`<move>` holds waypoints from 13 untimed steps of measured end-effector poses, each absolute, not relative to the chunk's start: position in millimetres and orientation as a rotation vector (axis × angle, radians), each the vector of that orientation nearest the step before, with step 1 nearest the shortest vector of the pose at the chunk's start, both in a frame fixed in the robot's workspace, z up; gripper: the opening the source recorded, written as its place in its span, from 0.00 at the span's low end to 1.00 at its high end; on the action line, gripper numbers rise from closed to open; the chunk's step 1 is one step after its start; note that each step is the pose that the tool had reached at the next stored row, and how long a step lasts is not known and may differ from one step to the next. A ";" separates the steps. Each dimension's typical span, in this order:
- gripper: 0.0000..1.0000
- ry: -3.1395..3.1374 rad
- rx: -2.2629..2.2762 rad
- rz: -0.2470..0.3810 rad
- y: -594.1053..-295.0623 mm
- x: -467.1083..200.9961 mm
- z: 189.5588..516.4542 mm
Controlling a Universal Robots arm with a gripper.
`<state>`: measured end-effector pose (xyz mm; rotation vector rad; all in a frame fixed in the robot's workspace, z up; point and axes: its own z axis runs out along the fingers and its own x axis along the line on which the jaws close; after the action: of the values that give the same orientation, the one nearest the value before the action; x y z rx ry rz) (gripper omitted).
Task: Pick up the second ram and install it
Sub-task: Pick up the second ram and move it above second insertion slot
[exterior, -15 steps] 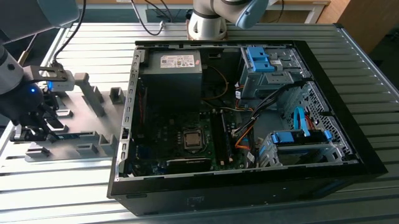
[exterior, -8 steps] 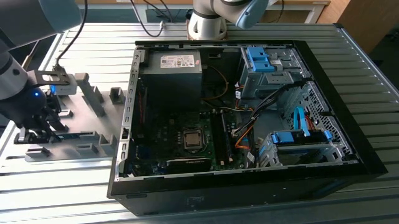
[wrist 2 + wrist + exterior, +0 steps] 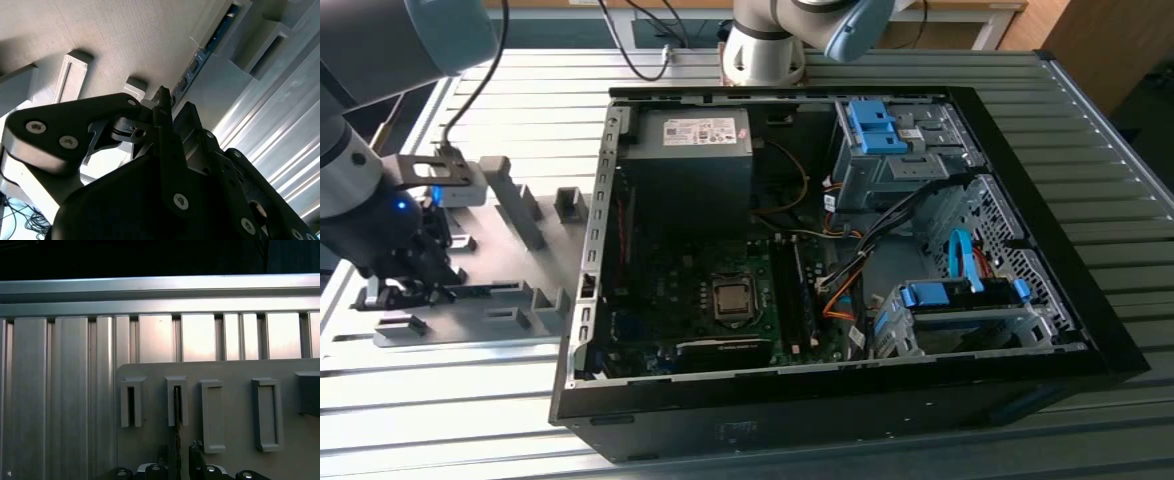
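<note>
The second ram [image 3: 177,415] is a thin dark strip seen edge-on, standing upright in a slotted grey holder block [image 3: 176,390] on the grey holder plate [image 3: 150,371]. My gripper [image 3: 177,460] is open, one finger [image 3: 162,460] on each side of the strip with a small gap both ways. In the second wrist view the ram's blue-green board edge [image 3: 202,57] runs along a grey slot just past the gripper [image 3: 175,100]. In the exterior view the gripper [image 3: 411,290] is low over the holder plate [image 3: 494,250], at that view's left of the open computer case [image 3: 600,250].
Inside the case lie the motherboard with its memory slots [image 3: 795,290], a processor socket [image 3: 731,297], a power supply [image 3: 700,135], blue drive cages [image 3: 881,125] and orange cables. Other grey holder blocks [image 3: 213,415] stand on the plate. The ribbed metal table [image 3: 55,390] runs all around.
</note>
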<state>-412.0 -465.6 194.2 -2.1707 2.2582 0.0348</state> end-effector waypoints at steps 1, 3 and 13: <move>0.30 2.258 -2.171 0.035 -465.6 -412.1 193.5; 0.30 2.258 -2.171 0.035 -465.7 -412.1 192.7; 0.14 2.258 -2.171 0.035 -465.6 -412.1 191.6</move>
<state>-412.1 -465.6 191.6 -2.1710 2.2585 0.0348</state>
